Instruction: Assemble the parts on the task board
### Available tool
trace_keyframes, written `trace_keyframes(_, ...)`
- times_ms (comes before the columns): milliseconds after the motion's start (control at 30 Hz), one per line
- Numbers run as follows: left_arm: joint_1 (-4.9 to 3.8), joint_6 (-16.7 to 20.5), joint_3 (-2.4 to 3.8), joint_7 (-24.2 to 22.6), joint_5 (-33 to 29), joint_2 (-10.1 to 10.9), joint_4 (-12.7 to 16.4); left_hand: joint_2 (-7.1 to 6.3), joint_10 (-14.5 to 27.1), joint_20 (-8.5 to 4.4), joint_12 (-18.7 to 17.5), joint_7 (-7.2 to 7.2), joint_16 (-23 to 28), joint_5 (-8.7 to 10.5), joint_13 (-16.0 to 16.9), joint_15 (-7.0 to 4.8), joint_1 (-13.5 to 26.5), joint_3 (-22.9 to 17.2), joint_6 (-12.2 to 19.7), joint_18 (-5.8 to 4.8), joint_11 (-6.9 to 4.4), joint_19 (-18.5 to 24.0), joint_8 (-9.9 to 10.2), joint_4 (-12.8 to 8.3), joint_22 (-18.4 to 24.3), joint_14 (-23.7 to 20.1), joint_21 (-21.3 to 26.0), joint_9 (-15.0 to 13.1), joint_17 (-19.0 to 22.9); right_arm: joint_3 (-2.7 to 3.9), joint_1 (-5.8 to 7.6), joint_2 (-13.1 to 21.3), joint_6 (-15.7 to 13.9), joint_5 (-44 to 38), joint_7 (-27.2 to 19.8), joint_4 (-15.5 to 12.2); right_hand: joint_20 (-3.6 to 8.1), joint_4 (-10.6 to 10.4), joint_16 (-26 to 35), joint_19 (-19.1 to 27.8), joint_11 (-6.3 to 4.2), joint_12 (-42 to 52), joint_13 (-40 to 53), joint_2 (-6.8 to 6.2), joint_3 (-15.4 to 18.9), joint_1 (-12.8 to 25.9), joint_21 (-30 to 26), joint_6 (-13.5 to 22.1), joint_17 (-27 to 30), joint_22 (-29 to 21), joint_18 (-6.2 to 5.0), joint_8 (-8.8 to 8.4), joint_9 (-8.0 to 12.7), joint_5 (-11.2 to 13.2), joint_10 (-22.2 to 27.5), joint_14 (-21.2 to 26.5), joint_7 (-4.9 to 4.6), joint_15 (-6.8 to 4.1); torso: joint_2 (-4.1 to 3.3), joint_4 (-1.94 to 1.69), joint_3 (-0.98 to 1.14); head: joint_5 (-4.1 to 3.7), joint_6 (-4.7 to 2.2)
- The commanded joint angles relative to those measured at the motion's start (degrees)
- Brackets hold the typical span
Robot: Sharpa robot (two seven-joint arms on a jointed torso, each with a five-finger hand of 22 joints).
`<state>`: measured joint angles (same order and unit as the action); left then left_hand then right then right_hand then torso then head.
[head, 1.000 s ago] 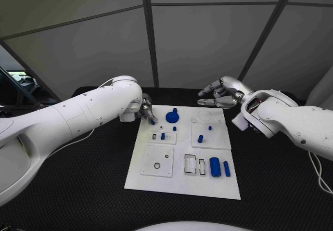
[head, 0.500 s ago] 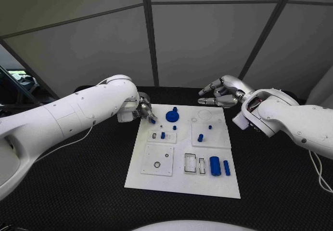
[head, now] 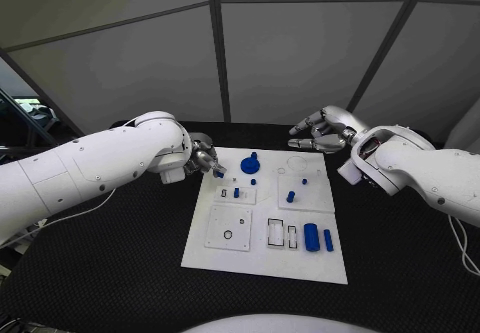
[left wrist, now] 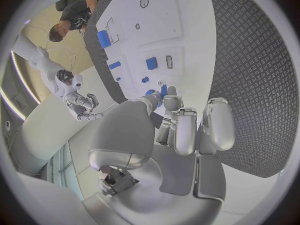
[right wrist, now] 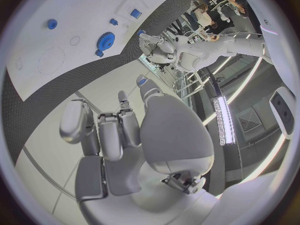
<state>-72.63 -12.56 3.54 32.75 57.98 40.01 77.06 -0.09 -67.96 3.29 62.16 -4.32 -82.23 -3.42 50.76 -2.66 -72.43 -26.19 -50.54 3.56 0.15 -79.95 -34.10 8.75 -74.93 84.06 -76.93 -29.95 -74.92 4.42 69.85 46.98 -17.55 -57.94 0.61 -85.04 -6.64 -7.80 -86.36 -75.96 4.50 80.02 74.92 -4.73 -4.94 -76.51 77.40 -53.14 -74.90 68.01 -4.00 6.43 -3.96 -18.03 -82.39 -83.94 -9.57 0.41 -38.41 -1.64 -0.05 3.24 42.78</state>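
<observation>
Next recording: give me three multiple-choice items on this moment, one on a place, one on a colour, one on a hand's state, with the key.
1. Where is the left hand?
A. at the white board's far left corner
B. over its near edge
C. off the table

2. What colour is the round gear-like part?
A. grey
B. blue
C. red

3. What is the right hand doing?
A. gripping a cylinder
B. pressing the board
C. holding nothing, above the board's far edge

Key: 1 A, its fingers meet that corner; 2 B, plainly blue; 3 C, its fingers are apart and bare.
</observation>
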Motion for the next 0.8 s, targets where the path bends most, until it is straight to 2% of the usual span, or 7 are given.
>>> trace_keyframes(33, 0.73, 4.85, -0.12, 0.68, 2.26, 1.14, 2.76, -0.06, -0.61, 0.08, 0.34, 0.06, -0.44, 0.01, 0.12, -0.44, 0.50, -5.44, 0.25, 0.34, -0.01, -0.42, -0.32, -5.03, -2.26, 3.18, -0.28, -0.01, -8.56, 0.03, 0.10, 0.03, 0.32, 0.13, -0.34, 0.09, 0.08, -0.37, 0.37, 0.38, 0.07, -0.19, 4.93, 0.41, -0.06, 0.36, -0.24, 0.26, -8.07, -0.07, -0.85, -0.37, 0.00, 0.23, 0.24, -4.32, 0.02, -0.11, 0.05, -0.07, -0.06, 0.20, 0.16)
trace_keyframes(200, 2.17, 5.50, -0.26, 0.84, 6.51, 2.16, 5.27, -0.38, -0.90, 0.03, 0.58, 0.13, -0.66, 0.02, 0.34, -0.49, 0.82, -5.93, 0.20, 0.31, -0.08, -0.53, -0.57, -5.13, -2.39, 3.29, -0.37, -0.11, -8.74, 0.03, 0.10, -0.01, 0.33, 0.13, -0.39, 0.19, 0.08, -0.37, 0.37, 0.38, 0.07, -0.19, 4.93, 0.41, -0.06, 0.36, -0.24, 0.26, -8.07, -0.07, -0.85, -0.37, 0.00, 0.23, 0.24, -4.32, 0.02, -0.11, -0.02, 0.09, -0.06, 0.22, 0.23)
trace_keyframes(367, 3.61, 5.66, -0.58, 1.36, 8.40, 2.45, 6.42, -0.69, -1.15, -0.03, 0.75, 0.22, -0.80, 0.00, 0.45, -0.57, 1.12, -6.58, 0.19, 0.27, -0.17, -0.66, -0.81, -5.28, -2.55, 3.37, -0.48, -0.20, -8.86, 0.02, 0.10, 0.01, 0.33, 0.13, -0.44, 0.22, 0.08, -0.37, 0.37, 0.38, 0.07, -0.19, 4.93, 0.41, -0.06, 0.36, -0.24, 0.26, -8.07, -0.07, -0.85, -0.37, 0.00, 0.23, 0.24, -4.32, 0.02, -0.11, -0.04, 0.15, -0.02, 0.26, 0.29)
trace_keyframes(567, 4.34, 5.73, -0.69, 1.54, 9.92, 2.44, 6.74, -0.92, -1.25, -0.08, 0.82, 0.26, -0.79, -0.02, 0.51, -0.61, 1.31, -7.11, 0.22, 0.27, -0.21, -0.67, -0.96, -5.43, -2.56, 3.38, -0.45, -0.25, -8.84, 0.02, 0.09, 0.04, 0.38, 0.04, -0.42, 0.20, 0.07, -0.42, 0.43, 0.45, 0.07, -0.26, 4.85, 0.44, -0.02, 0.40, -0.33, 0.25, -7.97, -0.20, -0.87, -0.36, -0.01, 0.26, 0.30, -4.30, 0.02, -0.11, -0.06, 0.09, -0.02, 0.19, 0.33)
trace_keyframes(800, 4.56, 4.55, -0.71, 1.68, 10.79, 2.37, 6.82, -1.46, -1.51, -0.19, 1.01, 0.37, -0.85, -0.18, 0.70, -0.72, 1.77, -8.52, 0.18, 0.27, -0.32, -0.75, -1.50, -5.82, -2.65, 3.42, -0.44, -0.47, -8.89, 0.02, 0.09, 0.09, 0.39, -0.09, -0.37, 0.18, 0.07, -0.42, 0.43, 0.45, 0.07, -0.26, 4.85, 0.44, -0.02, 0.40, -0.33, 0.25, -7.97, -0.20, -0.87, -0.36, -0.01, 0.26, 0.30, -4.30, 0.02, -0.11, -0.08, 0.11, 0.01, 0.26, 0.58)
